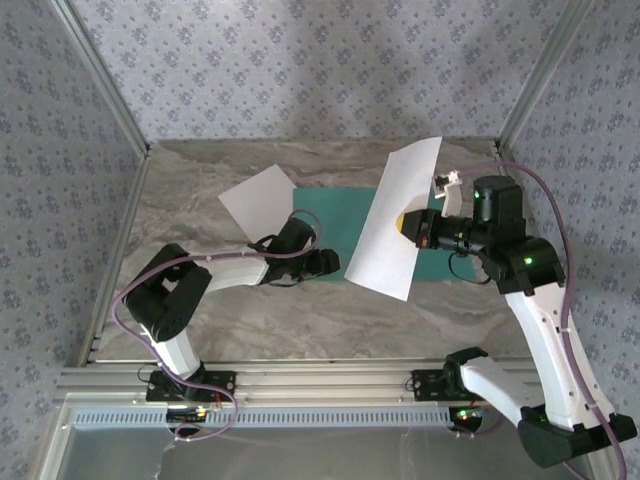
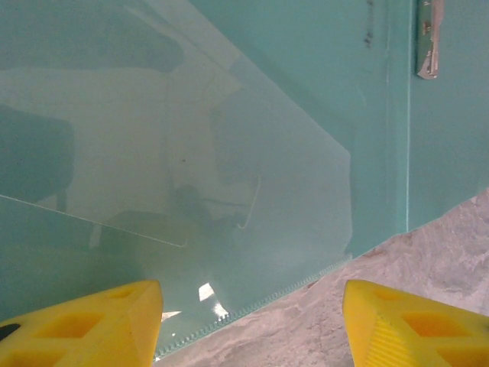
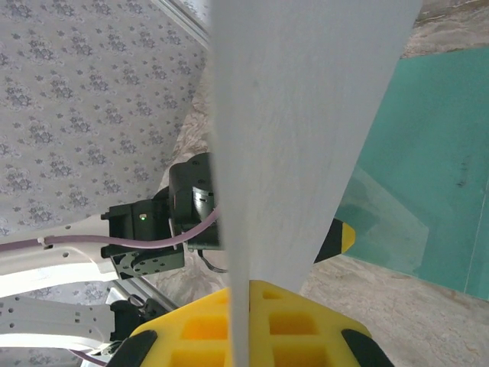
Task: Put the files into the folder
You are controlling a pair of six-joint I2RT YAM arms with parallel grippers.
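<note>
Top external view is showing me the raised file (image 1: 385, 240), a white sheet standing tilted above the table, its long edges running from about 1 o'clock down to 7 o'clock and hiding the middle of the folder (image 1: 338, 212) from this angle. The right gripper (image 1: 410, 226) is gripping that sheet from its 3 o'clock side. In the right wrist view the paper is running edge-on between the yellow fingers (image 3: 298, 325), which are clamping it. The flat file (image 1: 262, 198) is lying on the marble at the folder's 10 o'clock corner, one corner reaching the teal edge. I cannot tell whether it is overlapping, because the left arm is crossing there. The folder is lying open and flat around the centre of the table (image 1: 240, 320). In the left wrist view its inner face is carrying a glossy clear pocket (image 2: 229, 191), and a small metal clip (image 2: 429, 38) is sitting at 1 o'clock beside the centre fold. The left gripper (image 1: 322, 262) is hovering at the folder's 6 o'clock edge. Its yellow fingertips (image 2: 92, 329) are standing well apart with nothing between them, the folder's edge and bare marble showing in the gap.
</note>
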